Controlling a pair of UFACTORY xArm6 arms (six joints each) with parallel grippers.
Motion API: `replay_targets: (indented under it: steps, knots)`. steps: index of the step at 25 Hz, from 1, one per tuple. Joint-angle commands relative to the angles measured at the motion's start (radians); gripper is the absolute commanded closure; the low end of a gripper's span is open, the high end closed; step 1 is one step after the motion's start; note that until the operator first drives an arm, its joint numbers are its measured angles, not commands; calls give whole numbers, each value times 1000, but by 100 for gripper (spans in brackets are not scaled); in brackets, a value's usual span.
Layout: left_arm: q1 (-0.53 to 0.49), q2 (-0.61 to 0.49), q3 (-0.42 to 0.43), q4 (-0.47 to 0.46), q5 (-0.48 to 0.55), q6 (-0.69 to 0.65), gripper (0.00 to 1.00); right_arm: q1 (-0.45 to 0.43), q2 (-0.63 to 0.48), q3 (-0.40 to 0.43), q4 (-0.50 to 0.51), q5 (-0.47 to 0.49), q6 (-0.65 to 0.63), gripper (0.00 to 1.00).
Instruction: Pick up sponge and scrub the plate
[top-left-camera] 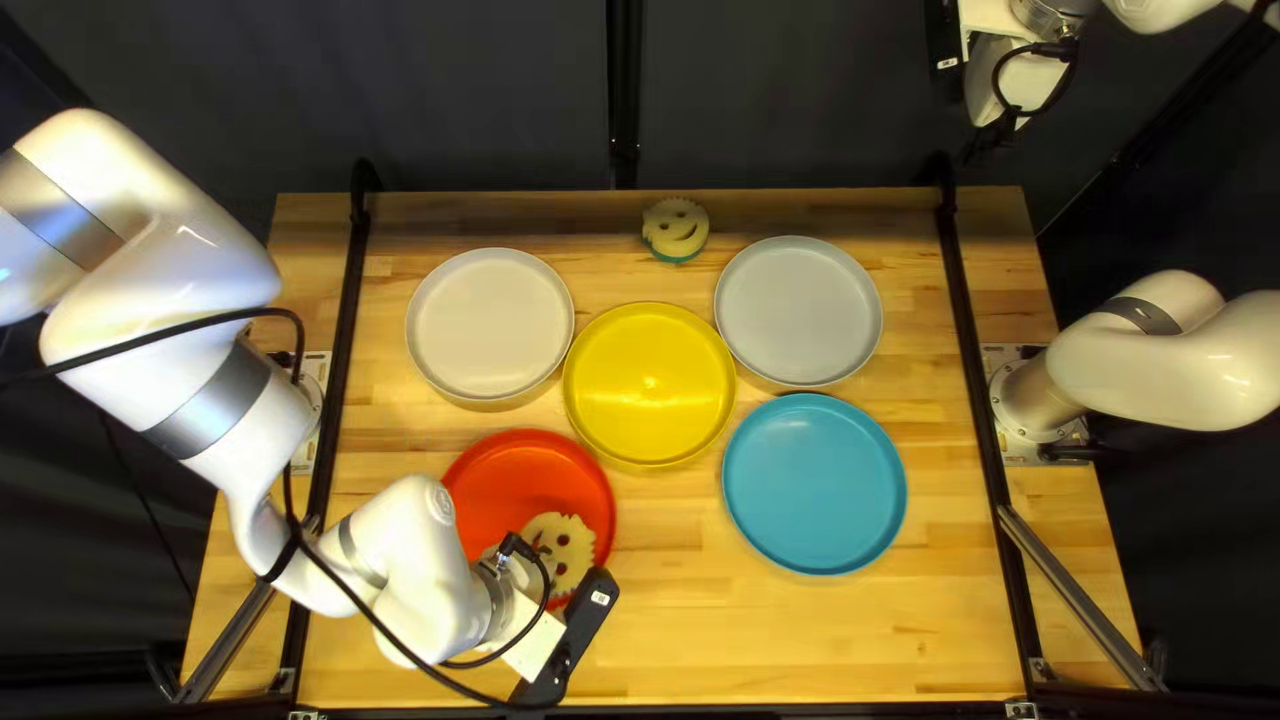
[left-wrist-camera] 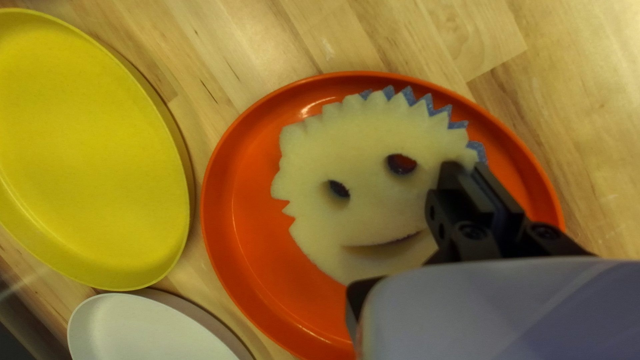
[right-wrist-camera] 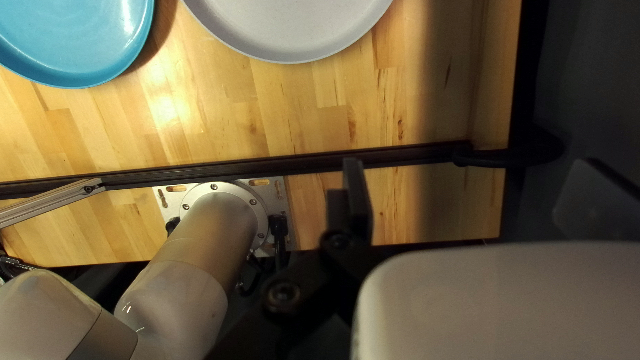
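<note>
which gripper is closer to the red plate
Left. The left gripper is over the red plate, by the sponge's edge; the right gripper is well away, raised at the upper right of the top left view.

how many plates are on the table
5. White plate, far left; grey plate, far right; yellow plate, in the middle; red plate, near left, under a sponge; blue plate, near right. The left arm covers some tabletop, so another may be hidden.
</note>
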Motion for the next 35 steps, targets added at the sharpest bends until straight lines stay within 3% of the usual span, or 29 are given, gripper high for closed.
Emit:
replay_targets:
  steps: [1, 12, 26, 35]
  knots:
    - [40, -13, 42, -11, -42, 38, 100, 0, 0, 0, 0, 0, 0, 0]
    - [107, -55, 101, -28, -81, 115, 100, 0, 0, 0, 0, 0, 0, 0]
    - [-53, -37, 76, -81, -47, 28, 100, 0, 0, 0, 0, 0, 0, 0]
    - [63, -29, 90, -59, -108, 109, 100, 0, 0, 0, 0, 0, 0, 0]
